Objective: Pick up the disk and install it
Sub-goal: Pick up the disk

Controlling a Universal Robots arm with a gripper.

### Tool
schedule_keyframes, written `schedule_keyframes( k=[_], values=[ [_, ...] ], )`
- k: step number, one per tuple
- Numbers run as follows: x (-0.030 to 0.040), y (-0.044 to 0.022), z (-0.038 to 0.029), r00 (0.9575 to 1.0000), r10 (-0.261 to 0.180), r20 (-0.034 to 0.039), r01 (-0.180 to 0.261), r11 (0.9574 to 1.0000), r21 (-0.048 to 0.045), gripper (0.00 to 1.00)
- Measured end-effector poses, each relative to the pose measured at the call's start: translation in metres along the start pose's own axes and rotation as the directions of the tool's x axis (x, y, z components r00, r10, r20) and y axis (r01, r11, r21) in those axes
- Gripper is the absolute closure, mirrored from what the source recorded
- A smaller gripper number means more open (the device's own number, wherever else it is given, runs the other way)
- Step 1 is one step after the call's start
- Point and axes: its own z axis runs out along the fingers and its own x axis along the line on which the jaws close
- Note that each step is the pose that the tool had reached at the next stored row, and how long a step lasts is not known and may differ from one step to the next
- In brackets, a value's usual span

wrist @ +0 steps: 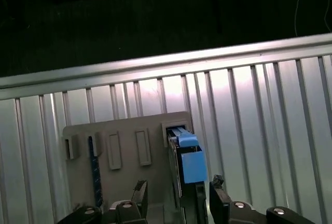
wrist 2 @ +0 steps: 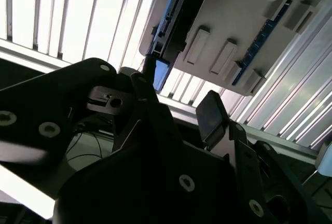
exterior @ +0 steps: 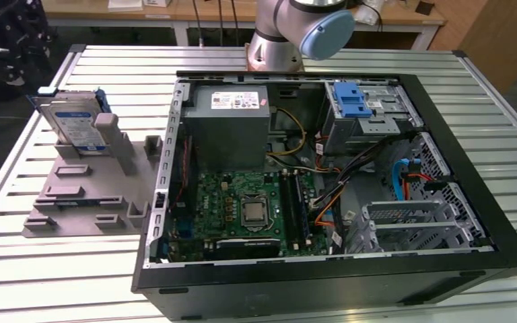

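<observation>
Disk stands on edge in a slot of the grey holder, not yet picked up. We see our fingers released and spread apart, grasping nothing.

In the first wrist view the disk lies beyond the fingertips, in line with the gap between them. Its blue frame shows edge-on between the two tips. We cannot tell how far off it is, and no contact with it is visible. In the second wrist view the dark finger pad points toward the holder, and the disk again sits past the tips in its slot at the end of the holder.

The holder rests flat on the slatted metal bench, just beside the open computer case. Inside the case we see the grey power supply with its white sticker, and next to it the silver cage with a blue latch. Both are well apart from the disk. The arm rises from the bench by the side of the case where the power supply and cage sit.
</observation>
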Motion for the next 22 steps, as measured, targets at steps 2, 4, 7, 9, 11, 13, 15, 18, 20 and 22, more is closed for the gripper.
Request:
schedule_keyframes(
  k=[2,4,7,9,11,13,15,18,20,22],
  values=[
    [0.0001,0.0007,0.0036,0.9999,-0.015,-0.0004,0.015,0.9999,0.0001,0.42],
    [-0.0004,0.0021,0.0069,0.9998,-0.021,-0.0002,0.021,0.9998,0.0036,0.42],
    [-0.0017,0.0040,0.0094,0.9997,-0.023,-0.0011,0.023,0.9997,0.0080,0.42],
    [-0.0034,0.0043,0.0098,0.9997,-0.024,-0.0011,0.024,0.9997,0.0080,0.42],
    [-0.0045,0.0046,0.0105,0.9997,-0.024,-0.0010,0.024,0.9997,0.0083,0.42],
    [-0.0045,0.0049,0.0119,0.9995,-0.032,-0.0013,0.032,0.9995,0.0080,0.42],
    [-0.0045,0.0053,0.0134,0.9989,-0.047,-0.0017,0.047,0.9989,0.0075,0.42],
    [-0.0055,0.0061,0.0154,0.9982,-0.059,-0.0021,0.059,0.9982,0.0070,0.42],
    [-0.0069,0.0069,0.0166,0.9982,-0.059,-0.0021,0.059,0.9982,0.0071,0.42],
    [-0.0083,0.0076,0.0180,0.9982,-0.059,-0.0021,0.059,0.9982,0.0071,0.42]
  ],
)
